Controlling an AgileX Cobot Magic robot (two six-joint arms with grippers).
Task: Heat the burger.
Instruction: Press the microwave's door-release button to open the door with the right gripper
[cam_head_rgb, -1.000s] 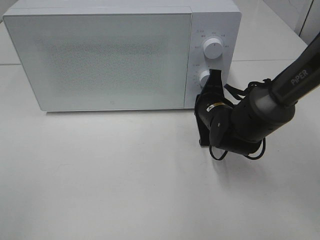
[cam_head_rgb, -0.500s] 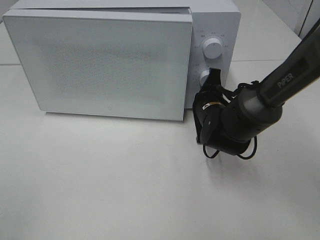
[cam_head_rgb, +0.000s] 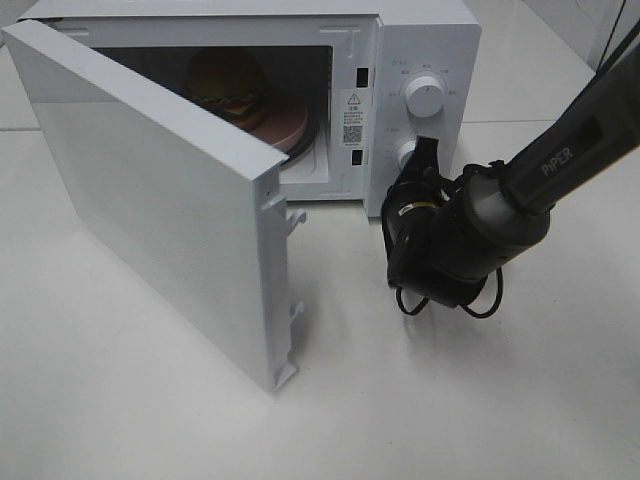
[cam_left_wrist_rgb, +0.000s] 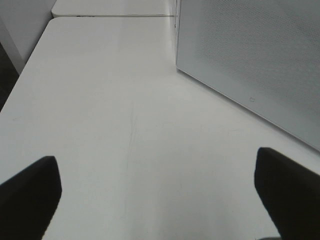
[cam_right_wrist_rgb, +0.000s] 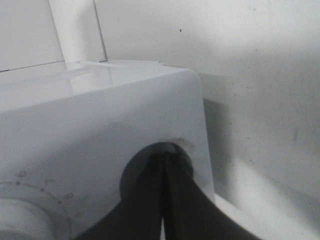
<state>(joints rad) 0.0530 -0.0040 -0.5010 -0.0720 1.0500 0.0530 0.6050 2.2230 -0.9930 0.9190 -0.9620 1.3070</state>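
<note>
Burger (cam_head_rgb: 229, 85) sits upright — top bun up — on pink plate (cam_head_rgb: 291, 128) inside microwave (cam_head_rgb: 432, 40).

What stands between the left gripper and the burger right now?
The open microwave door, hinged on the left, stands out between them: the left gripper is on its outer side, and the burger sits behind it inside on the pink plate. The cavity's front is partly blocked.

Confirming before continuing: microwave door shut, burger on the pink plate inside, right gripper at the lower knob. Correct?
No. The door stands half open, as the exterior high view shows. The burger on the pink plate inside and the right gripper at the lower knob are correct.
</note>
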